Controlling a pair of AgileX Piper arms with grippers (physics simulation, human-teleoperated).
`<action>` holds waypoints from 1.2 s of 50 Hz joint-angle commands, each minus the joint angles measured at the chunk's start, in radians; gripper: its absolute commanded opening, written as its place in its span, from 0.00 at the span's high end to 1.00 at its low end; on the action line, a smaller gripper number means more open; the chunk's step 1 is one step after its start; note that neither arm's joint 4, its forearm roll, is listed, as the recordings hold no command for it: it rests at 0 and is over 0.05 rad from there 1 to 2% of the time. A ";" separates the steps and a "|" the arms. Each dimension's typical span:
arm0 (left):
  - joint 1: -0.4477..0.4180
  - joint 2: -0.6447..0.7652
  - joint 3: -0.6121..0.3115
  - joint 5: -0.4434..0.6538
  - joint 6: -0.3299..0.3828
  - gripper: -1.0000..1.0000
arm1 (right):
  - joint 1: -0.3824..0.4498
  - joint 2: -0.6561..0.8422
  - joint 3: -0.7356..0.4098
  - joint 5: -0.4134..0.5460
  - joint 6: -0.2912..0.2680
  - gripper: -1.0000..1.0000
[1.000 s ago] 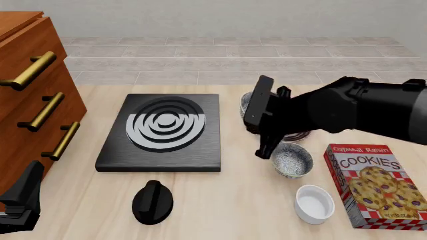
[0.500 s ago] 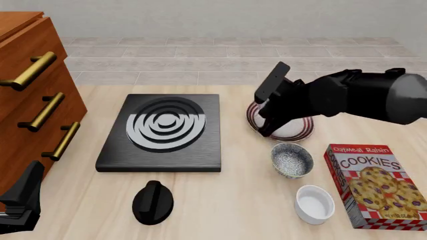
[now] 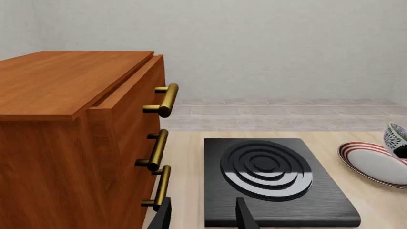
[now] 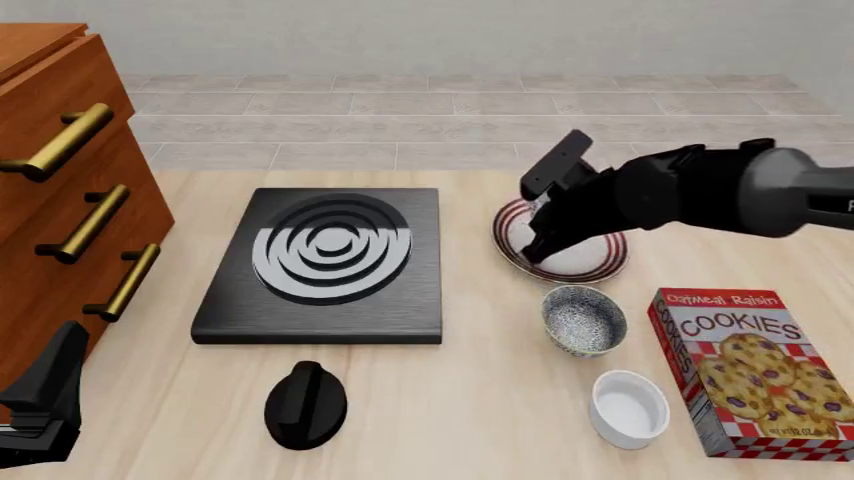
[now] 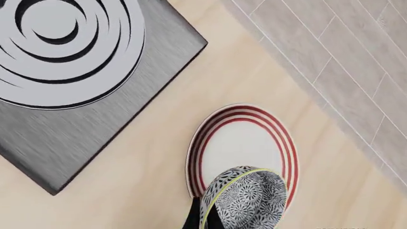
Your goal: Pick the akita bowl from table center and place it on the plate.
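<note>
Right wrist view shows the right gripper (image 5: pixel 202 217) pinching the akita bowl (image 5: pixel 245 200) by its rim, tilted above the plate (image 5: pixel 241 145). Release now and it could tip off the striped edge.

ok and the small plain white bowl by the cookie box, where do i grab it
Pinch the rim of the small plain white round bowl from straight above, one of the fingers inside and one outside: it stands upright, mouth open. Take the rim on the side away from the red cardboard cookie box close beside it.

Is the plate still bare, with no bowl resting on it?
Yes: in the right wrist view the plate shows a bare white centre, and the akita bowl sits in the right end effector above it.
</note>
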 commanded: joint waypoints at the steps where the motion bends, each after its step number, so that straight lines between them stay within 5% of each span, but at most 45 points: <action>1: 0.000 0.000 0.000 0.000 0.000 0.00 | -0.030 0.042 -0.025 -0.029 0.037 1.00; 18: 0.000 0.000 0.000 0.000 0.000 0.00 | -0.069 0.113 -0.051 -0.065 0.033 1.00; 60: 0.000 0.000 0.000 0.000 0.000 0.00 | -0.138 0.297 -0.193 -0.038 0.148 1.00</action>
